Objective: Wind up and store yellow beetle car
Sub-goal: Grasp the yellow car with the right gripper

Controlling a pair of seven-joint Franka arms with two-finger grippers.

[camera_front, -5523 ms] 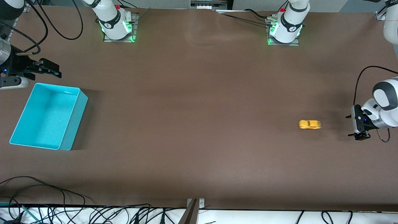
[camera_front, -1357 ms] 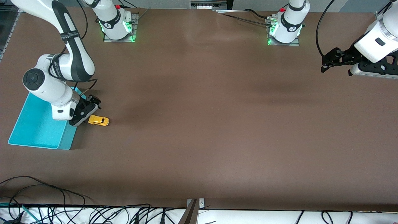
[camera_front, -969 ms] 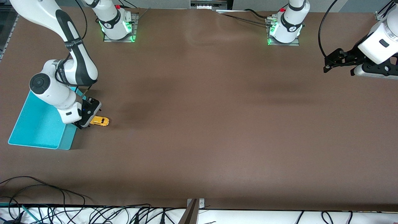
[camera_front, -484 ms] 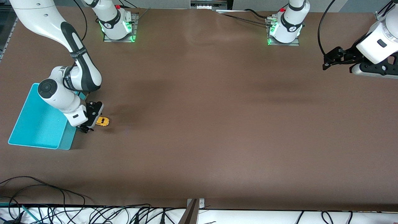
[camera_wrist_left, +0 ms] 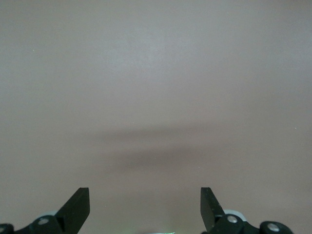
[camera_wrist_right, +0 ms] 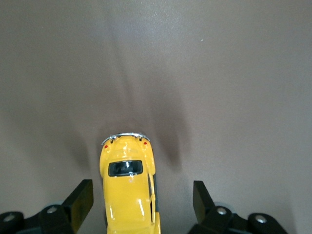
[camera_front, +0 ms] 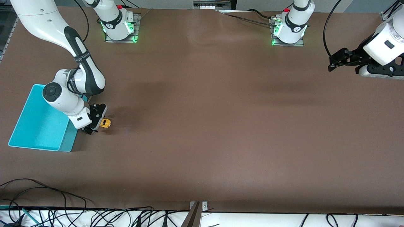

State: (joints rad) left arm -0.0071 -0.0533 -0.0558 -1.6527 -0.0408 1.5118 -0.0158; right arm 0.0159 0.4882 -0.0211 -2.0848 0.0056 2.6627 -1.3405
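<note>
- The small rounded yellow die-cast beetle car sits on the brown tabletop, lower left of the front frame, just beside the teal plastic bin.
- My right gripper straddles it, fingers apart on either flank, not yet touching.
- I judge it light, rigid and slick; I'd pinch the body sides.
- A moment ago the car showed more fully; the gripper has since come over it.
- My left gripper waits wide open, upper right.

We see bare counter across the middle; at the right arm's end the teal bin crowds the yellow beetle car closely.
</note>
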